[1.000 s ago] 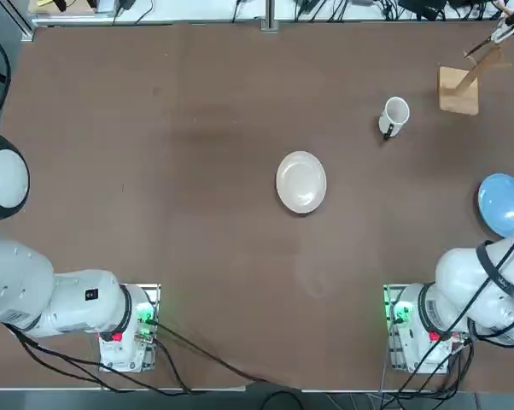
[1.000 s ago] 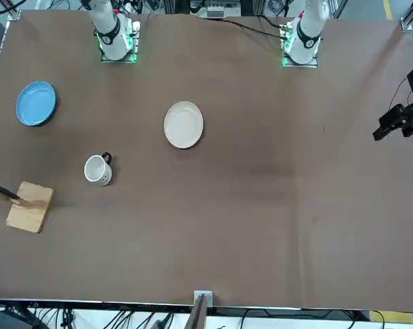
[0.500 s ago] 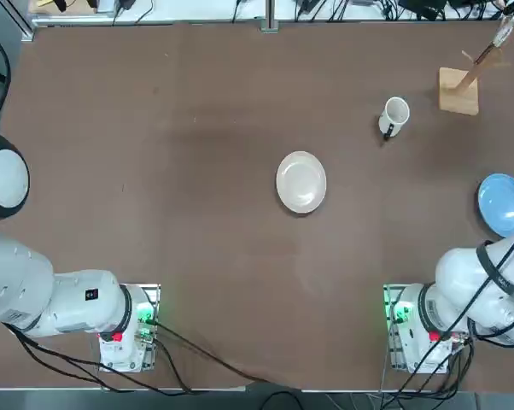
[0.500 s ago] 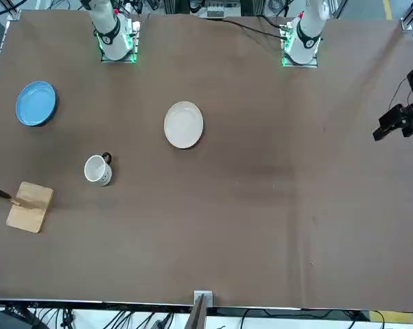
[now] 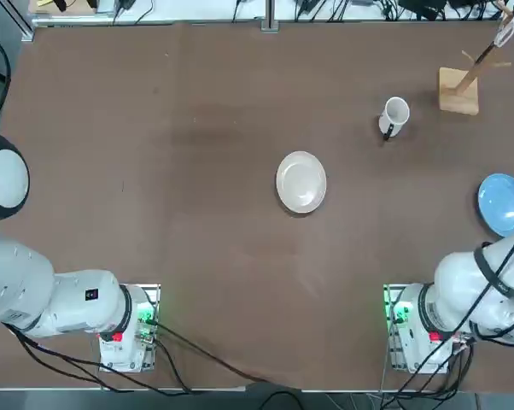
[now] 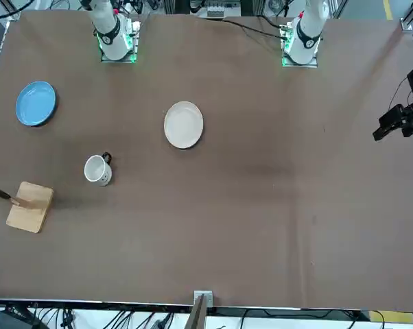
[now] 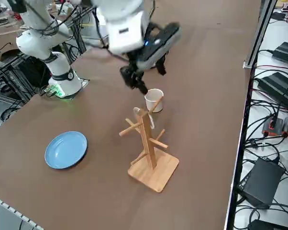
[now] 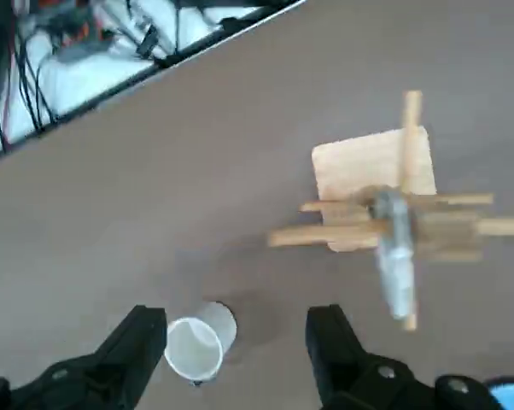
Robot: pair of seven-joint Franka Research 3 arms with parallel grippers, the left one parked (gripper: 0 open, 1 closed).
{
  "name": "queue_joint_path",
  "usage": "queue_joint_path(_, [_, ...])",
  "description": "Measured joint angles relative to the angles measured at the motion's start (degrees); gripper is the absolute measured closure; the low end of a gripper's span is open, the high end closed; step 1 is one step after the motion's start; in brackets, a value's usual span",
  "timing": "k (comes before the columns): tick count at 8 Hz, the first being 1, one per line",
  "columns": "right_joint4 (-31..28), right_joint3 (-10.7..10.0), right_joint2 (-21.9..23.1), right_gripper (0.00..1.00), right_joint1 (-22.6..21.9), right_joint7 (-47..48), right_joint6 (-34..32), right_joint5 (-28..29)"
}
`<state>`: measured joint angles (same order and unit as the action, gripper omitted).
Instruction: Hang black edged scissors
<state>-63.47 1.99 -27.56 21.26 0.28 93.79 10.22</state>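
The black edged scissors [image 8: 394,260] show as a pale silvery sliver hanging on an upper peg of the wooden rack [image 8: 372,166]. In the right side view the scissors [image 7: 146,117] hang near the top of the rack [image 7: 149,143]. My right gripper [image 8: 236,331] is open and holds nothing. It hovers above the table, a little apart from the rack, off to the side of the white mug [image 8: 195,346]. In the right side view the gripper [image 7: 146,76] is higher up and nearer the camera than the mug [image 7: 154,99]. From overhead the scissors [image 5: 505,32] are at the far right corner.
A white plate [image 5: 300,181] lies mid-table. A blue plate [image 5: 503,203] sits at the right edge, near the arm's base. The white mug [image 5: 394,115] stands just left of the rack's base [image 5: 458,91]. The table's far edge runs close behind the rack.
My right gripper has opened and let go of the scissors, which stay on the peg. The rack has stayed upright.
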Motion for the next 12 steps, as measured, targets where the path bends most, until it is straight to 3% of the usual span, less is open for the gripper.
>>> queue_joint_path(2, [0.22,0.09,3.54,0.0,-5.37,0.16,-3.84,-5.33])
queue_joint_path(6, [-1.17,0.11,9.15,0.0,-12.21,0.19,-10.2,-9.61])
queue_joint_path(9, [-12.82,-0.38,18.05,0.0,-15.82,0.19,-10.57,-10.84])
queue_joint_path(12, [-24.32,-2.24,28.07,0.0,-20.12,0.19,-10.77,-11.21])
